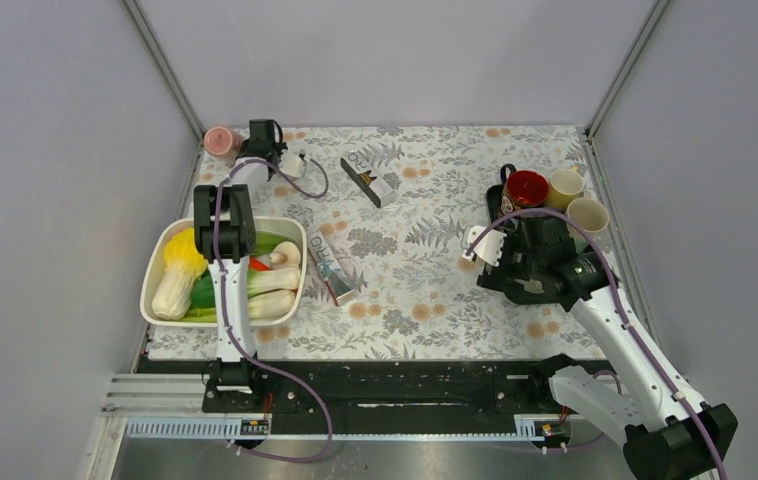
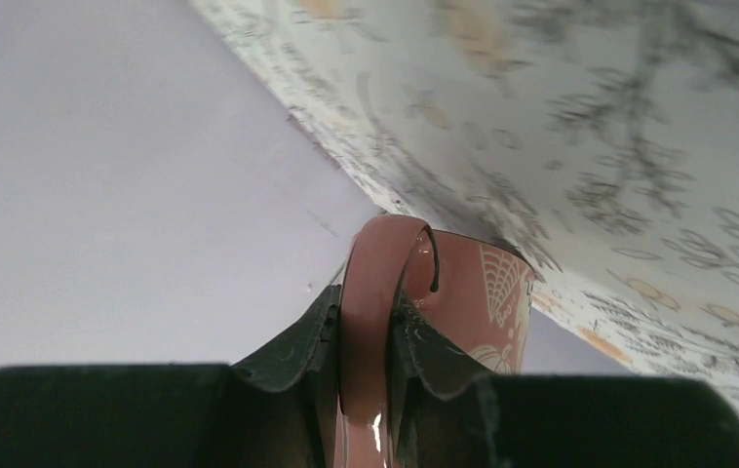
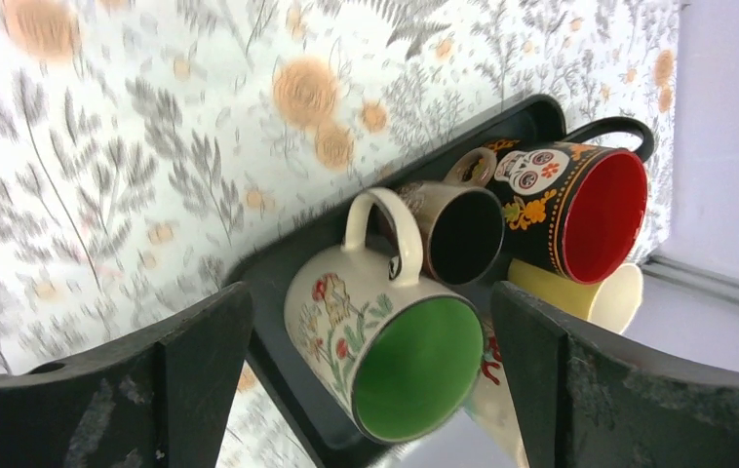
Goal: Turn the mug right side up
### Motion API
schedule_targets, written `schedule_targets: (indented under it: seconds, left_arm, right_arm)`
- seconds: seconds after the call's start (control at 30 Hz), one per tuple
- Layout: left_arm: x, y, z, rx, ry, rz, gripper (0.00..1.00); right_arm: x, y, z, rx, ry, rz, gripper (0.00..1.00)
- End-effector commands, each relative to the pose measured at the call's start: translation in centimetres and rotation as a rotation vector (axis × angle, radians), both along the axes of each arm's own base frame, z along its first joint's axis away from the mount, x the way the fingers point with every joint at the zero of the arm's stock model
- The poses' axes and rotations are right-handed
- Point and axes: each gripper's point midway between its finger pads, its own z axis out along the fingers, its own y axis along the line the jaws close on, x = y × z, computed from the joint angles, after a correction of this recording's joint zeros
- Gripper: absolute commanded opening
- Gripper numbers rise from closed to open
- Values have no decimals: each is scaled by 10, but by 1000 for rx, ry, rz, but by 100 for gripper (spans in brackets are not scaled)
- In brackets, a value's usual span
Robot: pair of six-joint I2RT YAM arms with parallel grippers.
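A pink mug [image 1: 221, 141] with white pumpkin and web drawings stands in the far left corner of the floral table. My left gripper [image 1: 247, 143] is beside it. In the left wrist view my left gripper [image 2: 370, 302] is shut on the mug's pink handle [image 2: 377, 292], with the mug body [image 2: 487, 292] just beyond. I cannot tell which end of the mug is up. My right gripper [image 1: 527, 226] is open over a black tray [image 3: 283, 283] of mugs. In the right wrist view a cream, green-lined mug [image 3: 385, 341] shows between my right gripper's [image 3: 370, 297] fingers, untouched.
The tray also holds a skull mug with a red inside [image 3: 580, 200], a brown mug [image 3: 463, 229] and a yellow mug [image 3: 604, 297]. A white basket [image 1: 152, 272] of vegetables sits at the left. Two boxes [image 1: 368, 178] [image 1: 333, 265] lie mid-table. Walls close in on three sides.
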Motion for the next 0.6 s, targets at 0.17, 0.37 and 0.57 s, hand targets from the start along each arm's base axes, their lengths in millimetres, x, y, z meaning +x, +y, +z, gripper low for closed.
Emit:
schedule_targets:
  seconds: [0.17, 0.37, 0.57]
  left_arm:
    - [-7, -89, 209, -936, -475, 82, 0]
    - [-70, -135, 251, -1487, -238, 235, 0]
    - [-149, -207, 288, -1850, 208, 212, 0]
  right_arm:
    - [23, 63, 126, 655, -114, -160, 100]
    - [9, 100, 163, 855, -86, 8, 99]
    - [6, 125, 177, 943, -44, 116, 98]
